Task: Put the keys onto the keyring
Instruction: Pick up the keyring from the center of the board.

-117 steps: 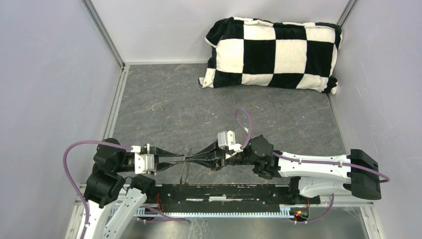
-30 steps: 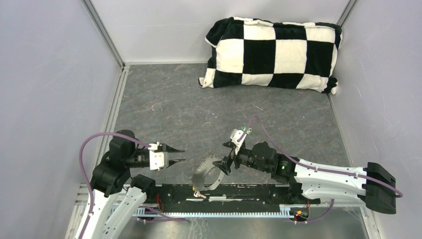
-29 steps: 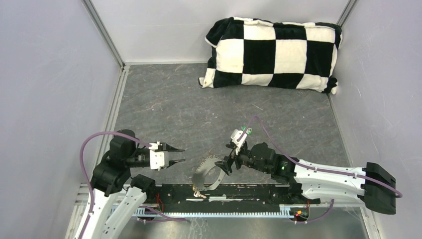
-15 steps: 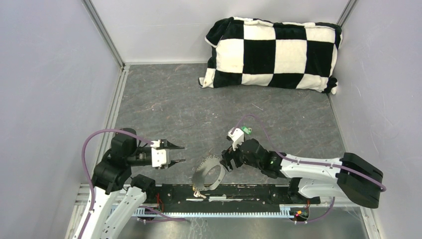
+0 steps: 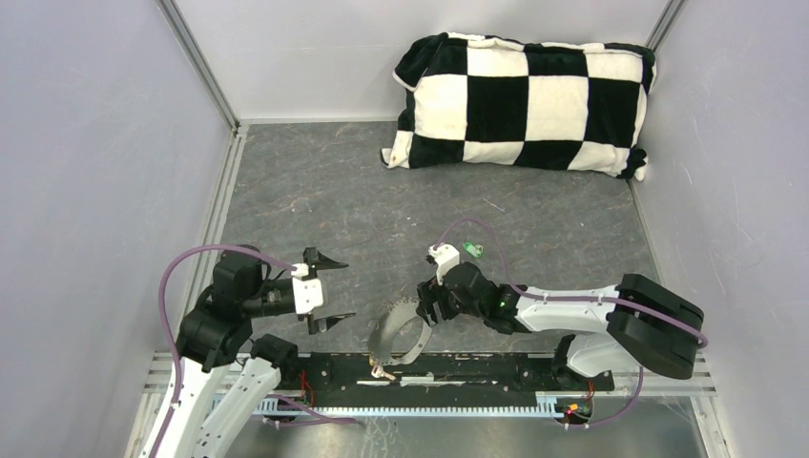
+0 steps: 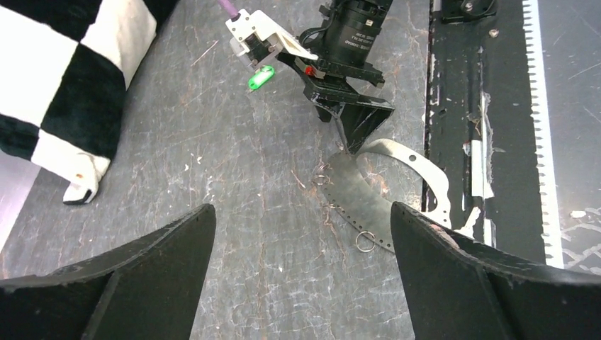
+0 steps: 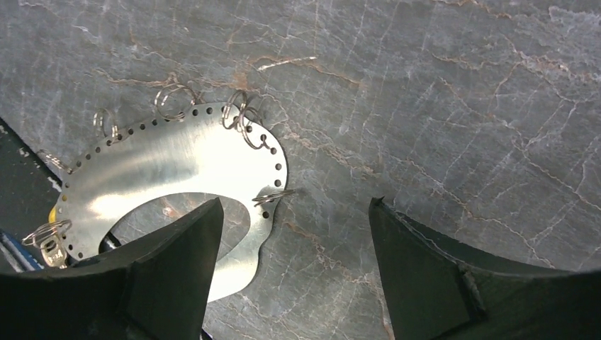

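The keyring [image 5: 384, 330] is a flat silvery crescent plate with holes along its rim and several small wire rings, and it lies on the grey table by the near rail. A key with a yellow head [image 7: 54, 211] sits at its near end. A green key head [image 5: 470, 250] lies on the table beside my right wrist. My right gripper [image 5: 423, 309] points down at the plate's right edge, open and empty. In the right wrist view its left finger [image 7: 170, 262] stands over the plate's cut-out [image 7: 170, 163]. My left gripper [image 5: 336, 291] hovers left of the plate, wide open and empty.
A black-and-white checkered pillow [image 5: 520, 100] lies at the far right. A black rail [image 5: 477, 367] runs along the near edge, just in front of the plate. Grey walls close in on the left, right and far sides. Purple cables loop from both wrists.
Both grippers earlier met tip to tip above the rail. Over the last second my left gripper has opened wide. My right arm has shifted slightly left and its jaws have narrowed a little.
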